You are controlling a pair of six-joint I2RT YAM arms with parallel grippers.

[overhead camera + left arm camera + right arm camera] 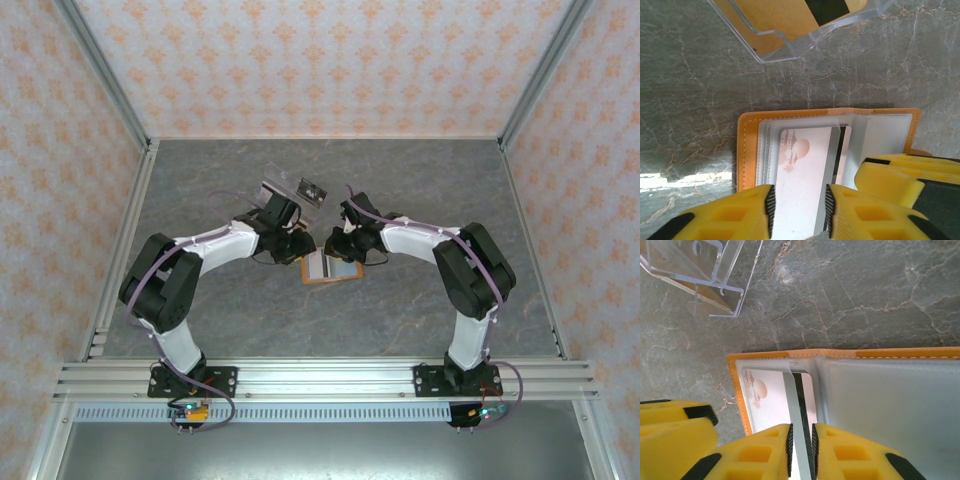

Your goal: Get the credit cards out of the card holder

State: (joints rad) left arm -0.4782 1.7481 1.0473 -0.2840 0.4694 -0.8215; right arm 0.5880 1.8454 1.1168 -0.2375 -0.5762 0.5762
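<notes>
Yellow fingers of our left gripper point(799, 216) stand either side of a pale card point(802, 170) printed with a pinkish picture, their ribbed pads still apart above it. As far as we can tell, the gripper is still closing on that card, which lies in the left half of the holder. We judge that an edgewise hold would let the card slide straight out of its sleeve. Beyond it a clear plastic stand point(790, 47) holds a tan card point(785, 15) with a dark stripe, likely the drop-off. In the middle the orange card holder point(746, 150) lies open and flat on the grey table point(690, 75), between the two grippers. Our right gripper point(801, 447) is partly open above the holder, holding nothing, probably to pin it down against the pull.
</notes>
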